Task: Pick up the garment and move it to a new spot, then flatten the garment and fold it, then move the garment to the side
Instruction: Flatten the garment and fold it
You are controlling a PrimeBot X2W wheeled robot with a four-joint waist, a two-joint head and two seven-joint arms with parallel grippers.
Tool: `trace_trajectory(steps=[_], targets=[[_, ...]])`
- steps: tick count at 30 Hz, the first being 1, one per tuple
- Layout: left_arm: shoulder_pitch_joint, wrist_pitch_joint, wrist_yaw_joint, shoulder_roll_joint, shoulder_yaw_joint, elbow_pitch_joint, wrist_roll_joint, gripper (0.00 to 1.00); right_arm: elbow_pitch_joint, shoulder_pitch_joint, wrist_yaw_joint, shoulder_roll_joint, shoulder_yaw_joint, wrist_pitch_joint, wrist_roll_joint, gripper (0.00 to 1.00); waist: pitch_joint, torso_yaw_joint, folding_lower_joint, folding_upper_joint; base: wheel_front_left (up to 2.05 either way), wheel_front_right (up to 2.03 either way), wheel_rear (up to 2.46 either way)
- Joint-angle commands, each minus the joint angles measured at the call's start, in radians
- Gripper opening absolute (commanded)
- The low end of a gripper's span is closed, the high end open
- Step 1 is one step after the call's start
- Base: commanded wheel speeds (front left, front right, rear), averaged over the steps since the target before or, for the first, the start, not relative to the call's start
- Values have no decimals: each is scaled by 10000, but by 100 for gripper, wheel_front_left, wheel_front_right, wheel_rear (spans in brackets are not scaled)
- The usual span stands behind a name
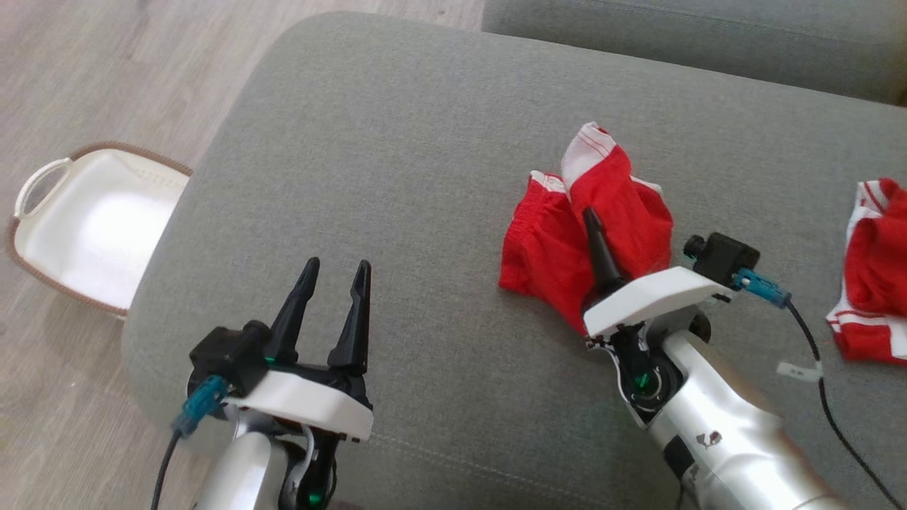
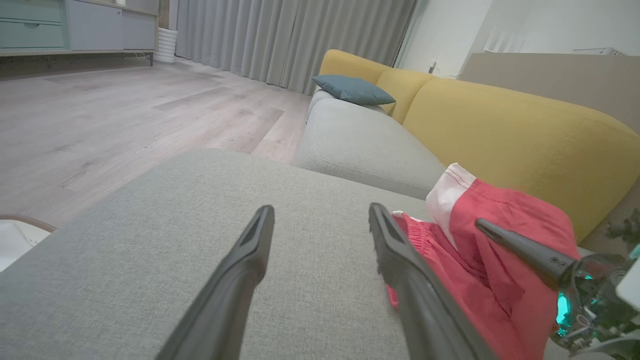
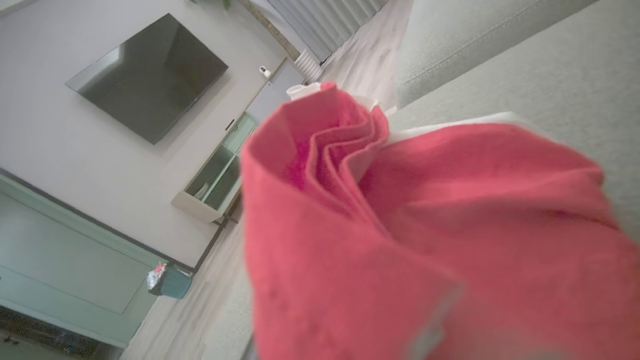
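Head view: right gripper (image 1: 594,230) pinched shut on red garment (image 1: 545,248), bunched on grey cushion (image 1: 397,177); left gripper (image 1: 337,273) spread, empty, well apart. Left wrist view: fingers wide, garment just beside. Right wrist view: cloth gathered close. Probably pick-up step; next, open right gripper and let garment go.

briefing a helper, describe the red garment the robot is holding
On the grey cushion, right of its middle, lies a crumpled red garment with white trim. Unlike the other red garment farther right, this one has the right gripper shut on it.
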Motion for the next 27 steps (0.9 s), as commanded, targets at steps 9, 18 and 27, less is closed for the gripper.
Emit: trace_trajectory(steps=[9,18,27], targets=[[-419,-78,46,76,49,-284,-228,100,-49,-712,75,145,1044,-135,-272,100,383,565,0,0,0,0,0],[-509,-78,114,76,-60,-279,-368,100,813,-1095,75,145,2594,-135,510,100,588,694,0,0,0,0,0],[-606,-78,145,76,141,-380,-270,100,1355,-1793,75,145,3531,-135,538,100,557,53,0,0,0,0,0]])
